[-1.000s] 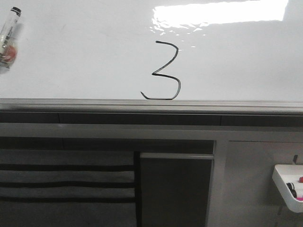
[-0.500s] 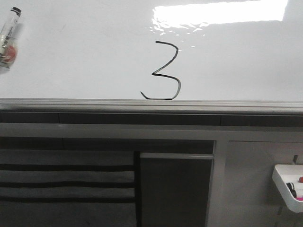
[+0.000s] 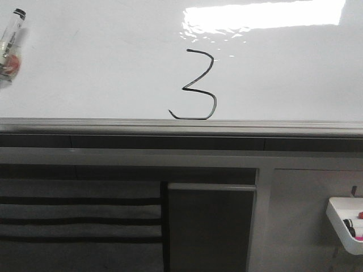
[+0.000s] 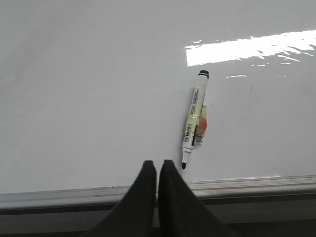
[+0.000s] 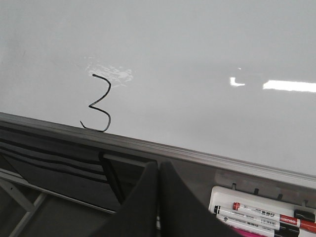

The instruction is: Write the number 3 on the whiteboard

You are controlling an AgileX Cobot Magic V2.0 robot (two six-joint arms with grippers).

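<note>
A thin black number 3 (image 3: 197, 85) is drawn on the whiteboard (image 3: 102, 62), just above its grey bottom rail; it also shows as the number 3 (image 5: 98, 103) in the right wrist view. A marker (image 4: 193, 121) with its tip uncovered clings to the whiteboard (image 4: 89, 98) at the far left, also seen as the marker (image 3: 10, 45) in the front view. My left gripper (image 4: 157, 165) is shut and empty, its tips just short of the marker's tip. My right gripper (image 5: 158, 165) is shut and empty, below the rail.
A small white tray (image 5: 224, 197) with several markers hangs below the rail at the right, also visible as the tray (image 3: 340, 224) in the front view. Under the board stand a grey rail (image 3: 181, 126) and dark cabinet panels (image 3: 210, 226).
</note>
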